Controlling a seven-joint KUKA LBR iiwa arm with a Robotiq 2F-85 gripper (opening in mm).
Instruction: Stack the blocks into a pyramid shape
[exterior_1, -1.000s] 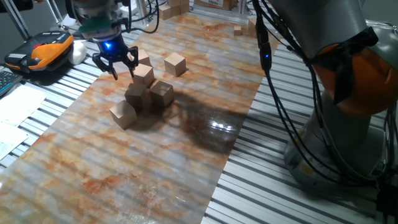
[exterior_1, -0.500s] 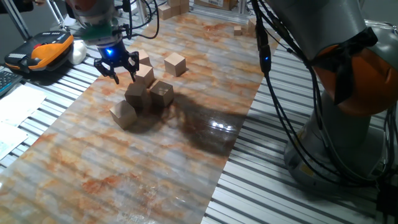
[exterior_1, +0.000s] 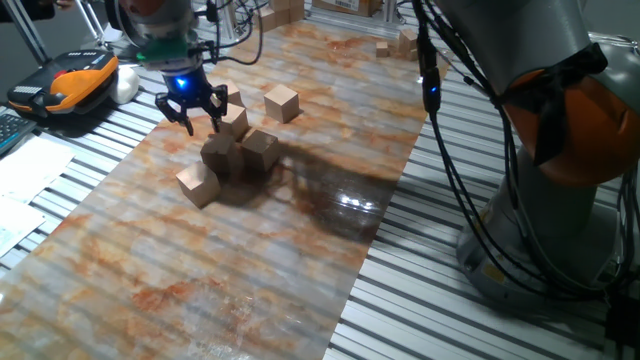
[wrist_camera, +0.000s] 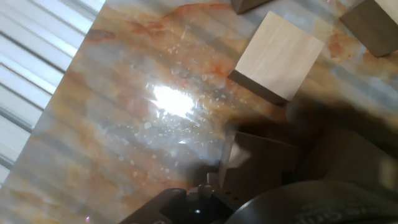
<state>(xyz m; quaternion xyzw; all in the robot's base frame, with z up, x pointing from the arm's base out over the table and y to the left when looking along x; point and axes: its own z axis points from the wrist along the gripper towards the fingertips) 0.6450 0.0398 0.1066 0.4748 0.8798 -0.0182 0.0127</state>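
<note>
Several light-tan wooden blocks lie on the marbled mat (exterior_1: 250, 260). Three sit close together: one at the front left (exterior_1: 198, 184), one in the middle (exterior_1: 218, 152) and one to the right (exterior_1: 260, 147). Another block (exterior_1: 234, 122) is just behind them, and one stands apart further back (exterior_1: 282, 101). My gripper (exterior_1: 192, 112) hangs open and empty just left of the rear block, with a blue light on its body. In the hand view a tan block (wrist_camera: 280, 55) lies ahead, with another at the top right (wrist_camera: 373, 25); a dark blurred finger (wrist_camera: 261, 168) fills the bottom.
An orange and black device (exterior_1: 75, 82) lies on the slatted table at the left, beside papers (exterior_1: 30, 170). Smaller wooden pieces (exterior_1: 395, 45) lie at the mat's far end. The arm's base and black cables (exterior_1: 540, 150) take up the right side.
The gripper has moved slightly down, still open. The blocks have not visibly moved.
</note>
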